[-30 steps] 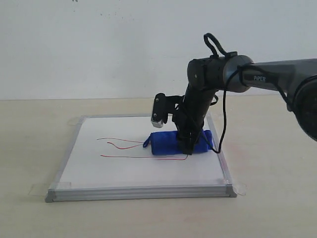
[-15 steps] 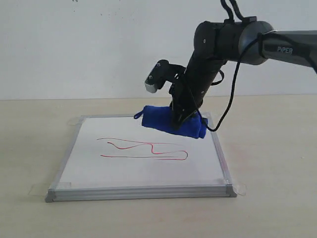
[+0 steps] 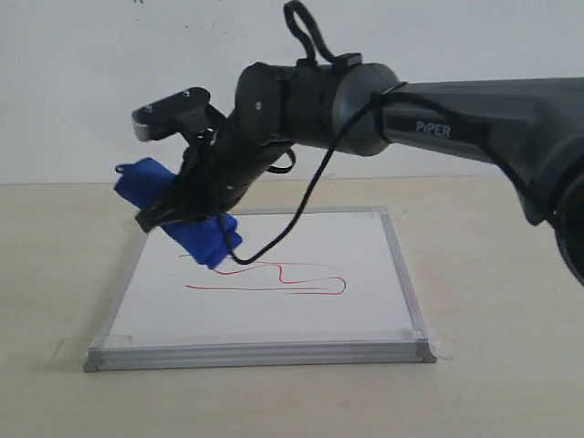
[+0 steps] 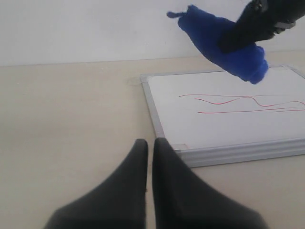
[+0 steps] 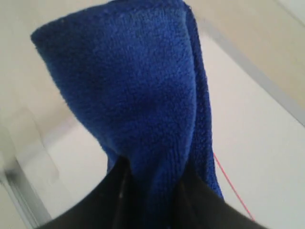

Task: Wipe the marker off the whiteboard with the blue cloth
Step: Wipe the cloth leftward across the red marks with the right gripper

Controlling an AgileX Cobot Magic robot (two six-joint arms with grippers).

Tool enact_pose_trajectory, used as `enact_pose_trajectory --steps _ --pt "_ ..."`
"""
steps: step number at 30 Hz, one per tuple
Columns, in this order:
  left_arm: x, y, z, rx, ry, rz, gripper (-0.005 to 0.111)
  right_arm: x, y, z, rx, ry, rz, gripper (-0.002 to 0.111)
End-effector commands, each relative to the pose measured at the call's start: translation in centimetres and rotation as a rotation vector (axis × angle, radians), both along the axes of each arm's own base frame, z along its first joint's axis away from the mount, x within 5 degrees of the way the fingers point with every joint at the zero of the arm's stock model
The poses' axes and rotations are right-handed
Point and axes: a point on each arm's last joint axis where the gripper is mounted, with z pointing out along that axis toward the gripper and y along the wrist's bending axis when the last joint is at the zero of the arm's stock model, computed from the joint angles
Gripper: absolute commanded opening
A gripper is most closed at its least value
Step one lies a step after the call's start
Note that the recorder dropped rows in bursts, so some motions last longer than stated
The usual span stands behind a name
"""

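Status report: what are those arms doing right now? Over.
Right gripper: jaws shut on blue cloth, above whiteboard. Left gripper: jaws shut, off the board. Marker unwiped. Nothing in the way.

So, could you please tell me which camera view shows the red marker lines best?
The exterior view: the marker scribble shows nearly whole. The left wrist view crops its end; the right wrist view catches one short stroke.

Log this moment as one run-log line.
right gripper: shut on blue cloth, tilted, raised over whiteboard | left gripper: shut, idle beside whiteboard | marker: unwiped | phase: pre-wipe
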Motion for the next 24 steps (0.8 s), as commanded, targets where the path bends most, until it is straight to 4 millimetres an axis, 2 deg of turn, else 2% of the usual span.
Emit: enact_pose_trajectory --steps 1,7,15,24 --pt "0.0 0.0 0.2 0.003 -0.017 0.002 0.004 0.2 1.3 -0.2 0.158 0.038 -0.194 0.0" --pt "0.0 0.0 0.2 0.003 -0.017 0.002 0.004 1.3 2.2 -1.4 0.096 0.1 -0.223 0.0" --pt "0.0 0.0 0.2 0.003 -0.017 0.002 0.004 3.4 4.0 -2.6 0.129 0.123 -0.283 0.0" --pt "0.0 0.0 0.2 0.003 -0.017 0.002 0.004 4.3 4.6 -8.8 0.032 0.185 -0.29 0.0"
